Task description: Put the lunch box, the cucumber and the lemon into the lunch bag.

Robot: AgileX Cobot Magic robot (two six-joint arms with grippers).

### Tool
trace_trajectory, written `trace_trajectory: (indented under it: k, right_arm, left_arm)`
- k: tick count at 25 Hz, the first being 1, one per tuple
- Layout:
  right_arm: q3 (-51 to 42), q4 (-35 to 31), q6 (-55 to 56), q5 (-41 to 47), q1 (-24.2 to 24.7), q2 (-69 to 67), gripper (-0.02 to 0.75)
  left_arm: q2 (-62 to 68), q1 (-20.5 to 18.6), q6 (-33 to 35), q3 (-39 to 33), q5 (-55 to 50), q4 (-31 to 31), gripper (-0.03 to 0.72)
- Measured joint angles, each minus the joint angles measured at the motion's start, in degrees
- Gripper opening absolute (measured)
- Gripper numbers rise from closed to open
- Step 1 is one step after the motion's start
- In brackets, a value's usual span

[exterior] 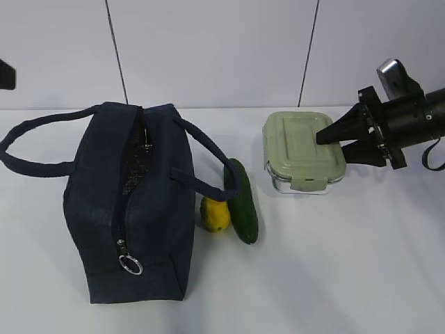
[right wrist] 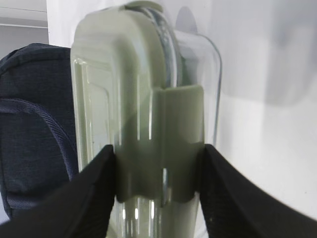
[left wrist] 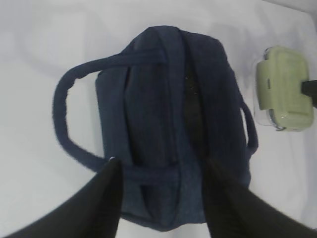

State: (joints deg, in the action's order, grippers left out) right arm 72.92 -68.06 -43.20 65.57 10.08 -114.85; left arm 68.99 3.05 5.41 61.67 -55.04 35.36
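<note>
Lunch box (exterior: 304, 150) up off the white tabletop (exterior: 348, 271), well to the right of the lunch bag (exterior: 132, 202); pale green clip-on lid over a clear base, corners rounded, one clip tab hanging at the near edge. Right gripper (exterior: 325, 141) reaching in from the side of the lunch box away from the bag, jaws closed on that end: one black finger over the lid, the other lower at the side wall. From the right wrist view, lunch box (right wrist: 143, 124) set between the two dark fingers (right wrist: 94, 198), a lid clip centred in the gap; fingers closed on the box, whether actually squeezing it impossible to judge.

Between lunch box and bag: cucumber (exterior: 241, 200), dark green and slightly curved, lying lengthwise, with the yellow lemon (exterior: 215, 213) just beside it and close against the bag's right wall, under a looped handle. Bag upright, dark navy, zipper drawn open along the top, metal ring pull (exterior: 130, 264) hanging at the near end.

Left gripper (left wrist: 161, 198) above the bag (left wrist: 168, 129), jaws parted, nothing between them.
</note>
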Motion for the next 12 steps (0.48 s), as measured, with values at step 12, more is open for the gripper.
trace_trajectory:
  k: [12]
  right_arm:
    - [0.0, -0.1, 0.1, 0.0, 0.0, 0.1, 0.365]
  left_arm:
    - [13.5, 1.4, 5.4, 1.9, -2.9, 9.0, 0.341]
